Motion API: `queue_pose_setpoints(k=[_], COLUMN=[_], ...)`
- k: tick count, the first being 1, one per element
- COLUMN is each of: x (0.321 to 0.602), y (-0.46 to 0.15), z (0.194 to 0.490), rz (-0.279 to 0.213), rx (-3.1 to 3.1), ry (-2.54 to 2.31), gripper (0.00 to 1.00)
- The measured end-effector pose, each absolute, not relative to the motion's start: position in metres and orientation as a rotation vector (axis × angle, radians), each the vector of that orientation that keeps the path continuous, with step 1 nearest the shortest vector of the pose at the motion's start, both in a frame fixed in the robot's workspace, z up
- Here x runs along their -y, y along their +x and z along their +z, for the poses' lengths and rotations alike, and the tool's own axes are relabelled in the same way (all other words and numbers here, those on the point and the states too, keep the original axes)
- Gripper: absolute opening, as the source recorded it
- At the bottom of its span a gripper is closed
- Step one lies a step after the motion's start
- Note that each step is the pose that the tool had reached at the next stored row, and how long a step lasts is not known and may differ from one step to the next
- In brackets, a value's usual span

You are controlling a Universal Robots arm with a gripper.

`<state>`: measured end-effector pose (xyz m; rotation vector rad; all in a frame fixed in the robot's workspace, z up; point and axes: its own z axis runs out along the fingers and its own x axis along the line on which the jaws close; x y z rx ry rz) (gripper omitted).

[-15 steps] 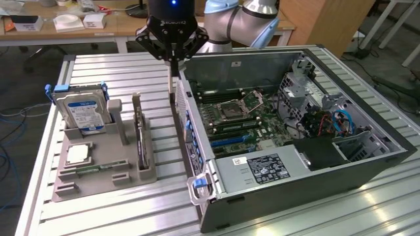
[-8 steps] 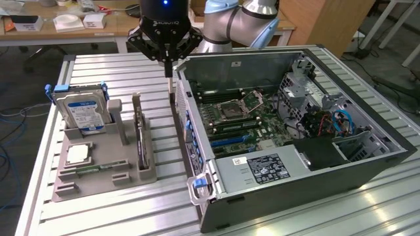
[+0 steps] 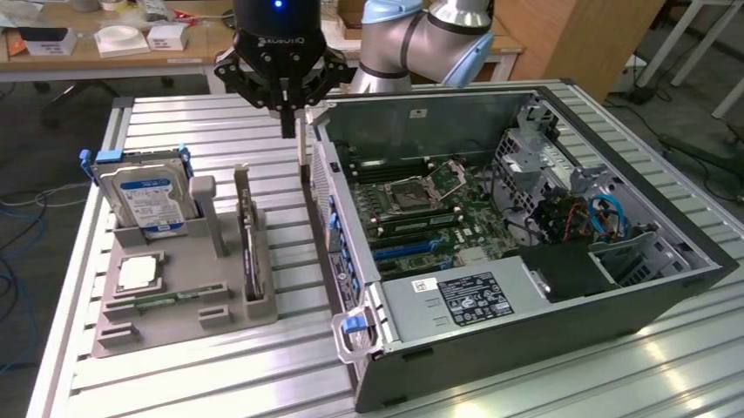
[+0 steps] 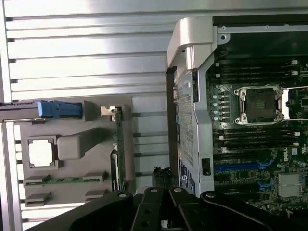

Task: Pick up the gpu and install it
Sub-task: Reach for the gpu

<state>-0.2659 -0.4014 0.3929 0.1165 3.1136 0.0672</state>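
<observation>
The gpu (image 3: 246, 233) stands edge-on in a slot of the grey holder (image 3: 174, 300), a thin dark card with a silver bracket at its far end. In the wrist view the gpu (image 4: 119, 151) shows as a narrow green strip along the holder's right side. My gripper (image 3: 287, 129) hangs above the table beyond the card's far end, between the holder and the open computer case (image 3: 651, 287). Its fingers are shut together with nothing between them, and it is apart from the card. In the wrist view the gripper (image 4: 163, 179) sits between the card and the case wall (image 4: 185, 120).
A silver hard drive (image 3: 145, 198) with blue clips stands in the holder, with a processor chip (image 3: 138, 272) and a memory stick (image 3: 163, 301) beside it. Inside the case, the motherboard (image 3: 424, 205) shows blue slots (image 3: 407, 246). A power supply (image 3: 465, 296) fills the near corner.
</observation>
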Motion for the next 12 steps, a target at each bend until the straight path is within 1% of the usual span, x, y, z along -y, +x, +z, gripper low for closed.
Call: queue_pose_setpoints(k=[12], x=[0.402], y=[-0.284], z=[0.393], rz=[0.067], rx=[-3.114], ry=[0.117], gripper=[0.10])
